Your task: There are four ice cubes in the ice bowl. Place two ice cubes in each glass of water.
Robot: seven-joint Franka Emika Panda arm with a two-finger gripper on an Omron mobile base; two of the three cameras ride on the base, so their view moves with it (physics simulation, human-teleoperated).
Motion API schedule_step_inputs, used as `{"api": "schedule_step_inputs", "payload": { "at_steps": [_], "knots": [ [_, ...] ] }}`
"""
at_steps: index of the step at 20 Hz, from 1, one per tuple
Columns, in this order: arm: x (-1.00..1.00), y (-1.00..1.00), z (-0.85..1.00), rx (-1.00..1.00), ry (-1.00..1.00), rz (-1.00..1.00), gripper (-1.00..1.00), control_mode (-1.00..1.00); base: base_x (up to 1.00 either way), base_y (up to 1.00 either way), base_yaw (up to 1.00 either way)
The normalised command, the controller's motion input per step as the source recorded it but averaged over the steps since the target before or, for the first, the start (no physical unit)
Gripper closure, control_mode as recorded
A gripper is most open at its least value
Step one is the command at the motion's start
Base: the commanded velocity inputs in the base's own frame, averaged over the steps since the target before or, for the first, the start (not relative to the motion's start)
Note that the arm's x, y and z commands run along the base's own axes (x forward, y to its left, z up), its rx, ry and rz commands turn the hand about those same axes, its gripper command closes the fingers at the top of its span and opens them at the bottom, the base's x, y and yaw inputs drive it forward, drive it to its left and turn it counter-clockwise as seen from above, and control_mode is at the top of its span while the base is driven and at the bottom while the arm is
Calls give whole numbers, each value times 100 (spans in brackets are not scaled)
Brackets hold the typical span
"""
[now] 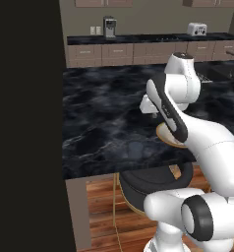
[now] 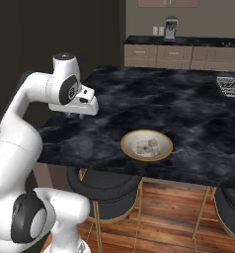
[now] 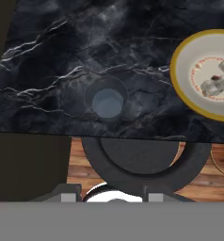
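Ice cubes (image 2: 148, 146) sit inside ice bowl (image 2: 164, 152), just beside glass of water (image 3: 107, 100) on tabletop (image 2: 188, 113). Likely light, slick, small: pinch one across flat faces. Gripper (image 2: 75, 115) above glass; it's open.

White arm (image 2: 20, 138) bent over, wrist turned downward; gripper (image 2: 74, 116) well above counter; fingers (image 3: 69, 193) slightly apart, holding nothing.

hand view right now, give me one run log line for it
stage: hovering over glass of water | gripper: nothing visibly held | ice cubes: in ice bowl | glass: no ice seen inside, beside bowl, near counter edge
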Motion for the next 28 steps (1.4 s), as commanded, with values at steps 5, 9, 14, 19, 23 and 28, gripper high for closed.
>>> {"api": "schedule_step_inputs", "payload": {
  "at_steps": [5, 9, 14, 19, 23, 28],
  "knots": [
    [-3, -47, 0, 5, -4, -2, -100, -100, 0, 0, 0],
    [-3, -96, 0, 6, 3, -8, -100, -100, 0, 0, 0],
    [9, -75, -10, 0, 9, -12, -100, -100, 0, 0, 0],
    [29, -32, -32, 0, 22, -18, -100, -100, 0, 0, 0],
    [0, -26, -16, 1, 4, -47, -100, -100, 0, 0, 0],
    [0, -6, -27, 3, 4, -58, -100, -100, 0, 0, 0]
  ]
}}
